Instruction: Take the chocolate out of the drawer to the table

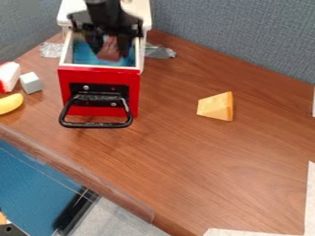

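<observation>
Brown chocolate block (108, 56) framed by red-fronted drawer (98, 75), orange-yellow cheese wedge (214, 106) at its four o'clock, pale-grey cube (31, 83) at nine, black claw's (111, 50) opening and grip not discernible

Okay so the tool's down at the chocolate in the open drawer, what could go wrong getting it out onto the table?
Whether the tool has a firm hold is unclear, so the chocolate might slip back into the drawer. The drawer's walls rise close around both, so a low sideways move could snag one or drag the drawer. And the cheese stands on the table beside the drawer; a careless set-down there might knock it.
</observation>
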